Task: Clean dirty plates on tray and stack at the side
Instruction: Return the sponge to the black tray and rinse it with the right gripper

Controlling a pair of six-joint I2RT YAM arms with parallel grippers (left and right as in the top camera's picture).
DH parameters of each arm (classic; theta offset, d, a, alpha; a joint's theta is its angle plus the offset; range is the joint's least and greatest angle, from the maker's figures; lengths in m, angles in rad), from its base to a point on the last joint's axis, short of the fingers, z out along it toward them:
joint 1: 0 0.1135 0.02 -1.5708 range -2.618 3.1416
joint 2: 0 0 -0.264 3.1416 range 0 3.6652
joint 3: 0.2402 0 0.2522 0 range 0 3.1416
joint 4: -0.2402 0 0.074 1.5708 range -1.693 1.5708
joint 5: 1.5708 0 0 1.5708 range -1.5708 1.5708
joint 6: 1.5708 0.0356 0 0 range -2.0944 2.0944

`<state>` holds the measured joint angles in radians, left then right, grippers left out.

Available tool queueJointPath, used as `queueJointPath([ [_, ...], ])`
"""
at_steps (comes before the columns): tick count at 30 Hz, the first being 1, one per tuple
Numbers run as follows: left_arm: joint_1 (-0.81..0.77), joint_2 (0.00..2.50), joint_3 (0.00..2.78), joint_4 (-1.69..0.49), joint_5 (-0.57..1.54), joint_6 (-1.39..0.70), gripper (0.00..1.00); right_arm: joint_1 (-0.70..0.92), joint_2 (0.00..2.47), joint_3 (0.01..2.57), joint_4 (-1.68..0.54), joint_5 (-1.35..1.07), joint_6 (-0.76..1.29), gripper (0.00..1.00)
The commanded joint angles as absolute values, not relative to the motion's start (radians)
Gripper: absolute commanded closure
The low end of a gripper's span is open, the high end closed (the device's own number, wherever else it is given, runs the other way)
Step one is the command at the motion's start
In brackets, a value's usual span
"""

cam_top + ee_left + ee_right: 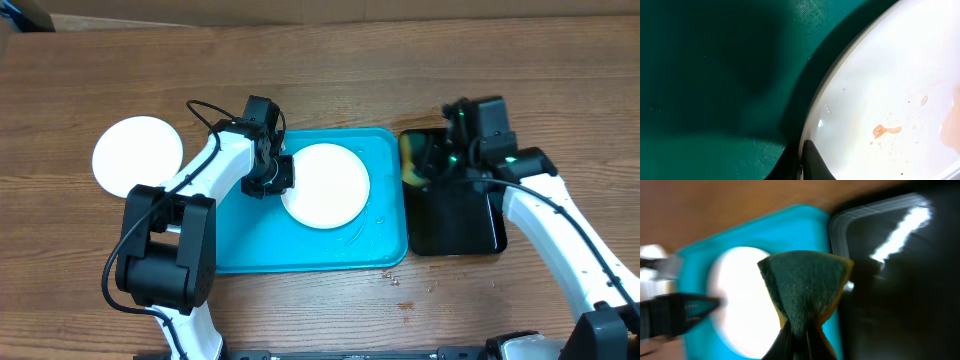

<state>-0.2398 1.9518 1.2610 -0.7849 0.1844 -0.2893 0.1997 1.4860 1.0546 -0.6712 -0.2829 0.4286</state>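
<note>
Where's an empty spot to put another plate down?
Bare wood runs along the far table edge behind the blue tray and black tray. The blue tray's front strip, below its white plate, is bare too. It's crowded where the left gripper meets that plate, and where the right gripper holds the sponge over the black tray.

In the left wrist view both tips of the left fingers [812, 162] show, at the rim of the plate [890, 100]; the bottom edge cuts off the rest, so their hold cannot be judged. The plate runs off the right and bottom edges. The right wrist view is blurred, its right fingers [781, 347] cropped below the sponge [802, 285]. Overhead, the right arm [480, 130] hides most of that sponge.
</note>
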Motion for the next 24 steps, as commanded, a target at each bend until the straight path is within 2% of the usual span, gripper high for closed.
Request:
queueJointPath([
  [1, -0.249, 1.981, 1.245, -0.779, 0.199, -0.284, 0.96, 0.165, 1.486, 1.026, -0.756, -0.080, 0.362, 0.96],
  [5, -0.249, 1.981, 1.245, -0.774, 0.199, -0.265, 0.96, 0.163, 1.486, 0.953, -0.754, 0.019, 0.362, 0.96],
  [12, -0.249, 1.981, 1.245, -0.773, 0.199, -0.261, 0.96, 0.163, 1.488, 0.805, -0.601, 0.059, 0.362, 0.96],
  [13, -0.249, 1.981, 1.245, -0.773, 0.199, -0.257, 0.96, 0.163, 1.488, 0.785, -0.573, 0.059, 0.362, 0.94],
  [15, -0.249, 1.981, 1.245, -0.773, 0.199, -0.257, 0.96, 0.163, 1.488, 0.757, -0.525, 0.059, 0.361, 0.82],
  [16, -0.249, 1.981, 1.245, -0.773, 0.199, -0.257, 0.96, 0.163, 1.488, 0.749, -0.511, 0.059, 0.360, 0.71],
  [17, -0.249, 1.981, 1.245, -0.773, 0.199, -0.257, 0.96, 0.163, 1.488, 0.745, -0.502, 0.059, 0.357, 0.52],
  [19, -0.249, 1.981, 1.245, -0.773, 0.199, -0.257, 0.96, 0.163, 1.488, 0.745, -0.497, 0.060, 0.336, 0.40],
  [21, -0.249, 1.981, 1.245, -0.773, 0.199, -0.257, 0.96, 0.163, 1.488, 0.745, -0.486, 0.061, 0.332, 0.36],
  [24, -0.249, 1.981, 1.245, -0.773, 0.199, -0.257, 0.96, 0.163, 1.488, 0.745, -0.471, 0.090, 0.332, 0.36],
])
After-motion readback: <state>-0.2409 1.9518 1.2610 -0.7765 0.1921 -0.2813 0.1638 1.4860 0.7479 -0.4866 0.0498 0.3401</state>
